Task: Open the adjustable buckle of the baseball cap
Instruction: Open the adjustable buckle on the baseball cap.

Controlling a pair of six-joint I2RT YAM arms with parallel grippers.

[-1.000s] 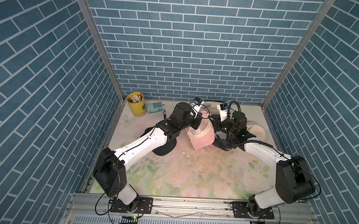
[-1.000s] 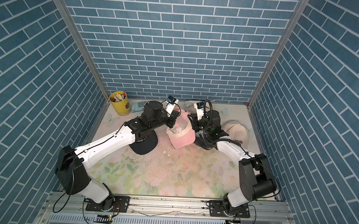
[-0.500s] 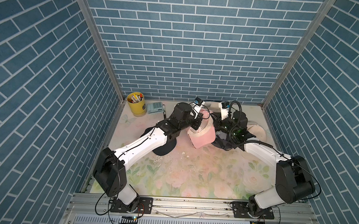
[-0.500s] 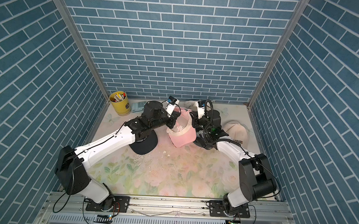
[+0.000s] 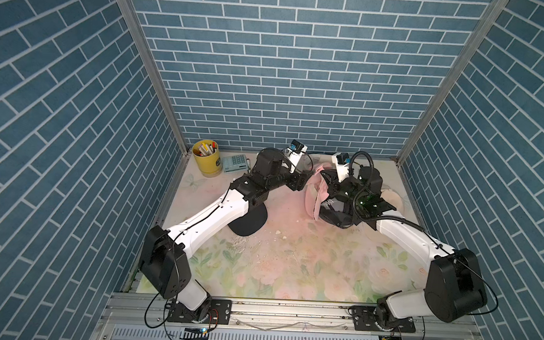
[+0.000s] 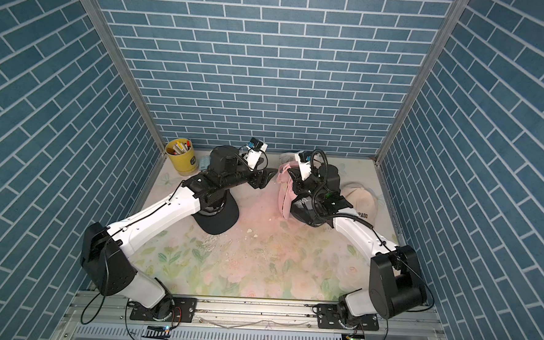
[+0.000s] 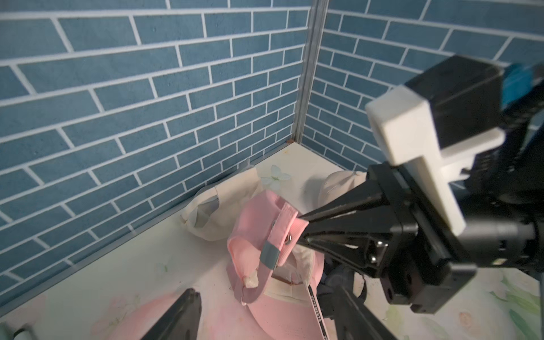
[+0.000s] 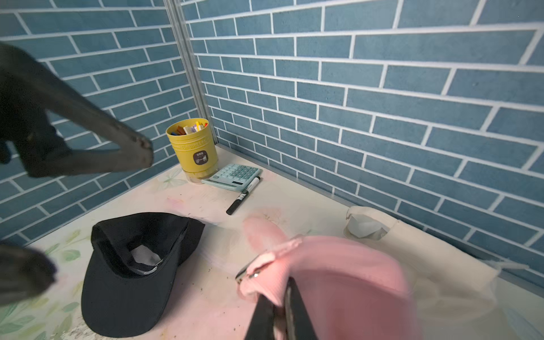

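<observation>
The pink baseball cap [image 5: 313, 195] [image 6: 284, 193] hangs in the air above the table, between the two arms. My right gripper [image 8: 279, 290] [image 7: 303, 225] is shut on the cap's back strap, right beside the grey metal buckle [image 7: 269, 256] [image 8: 250, 272]. The loose strap end [image 7: 244, 259] curls down from the buckle. My left gripper [image 7: 263, 300] [image 5: 305, 179] stands open just left of the cap, its fingers [image 8: 138, 150] apart from the fabric and holding nothing.
A black cap [image 5: 249, 220] [image 8: 132, 265] lies under the left arm. A dark cap [image 5: 335, 214] and a beige cap [image 6: 361, 201] sit under the right arm. A yellow pen cup [image 5: 206, 157], a calculator [image 5: 236, 163], a marker [image 8: 243, 195] and a cream bag [image 8: 426, 265] line the back wall.
My left gripper has opened, let go of the cap and risen a little. The right gripper has closed tighter and the cap has swung to the right.
</observation>
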